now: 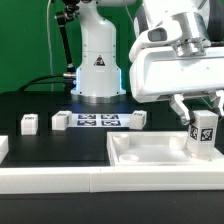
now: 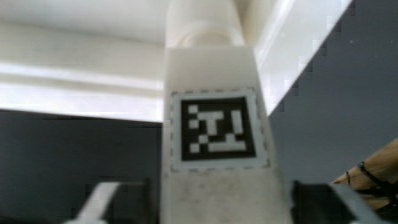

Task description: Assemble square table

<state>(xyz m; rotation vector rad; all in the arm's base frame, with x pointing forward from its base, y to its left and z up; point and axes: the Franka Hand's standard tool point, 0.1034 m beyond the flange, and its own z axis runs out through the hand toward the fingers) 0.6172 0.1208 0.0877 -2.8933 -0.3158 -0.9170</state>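
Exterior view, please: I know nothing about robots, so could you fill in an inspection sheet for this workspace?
Surface: black table, edged by a white rail.
Job's things: square tabletop lies flat; one leg stands upright at its corner on the exterior view's right; loose legs lie farther back.
Clutter: nothing seen apart from the marker board.
Grippers: gripper straddles the standing leg; the wrist view shows a gap beside one finger.
Cables: dark cable hangs beside the robot base.
Surroundings: green backdrop.

White leg [image 2: 214, 70] close up, black-white tag [image 2: 217, 128] facing camera; tabletop [image 2: 71, 70] behind.
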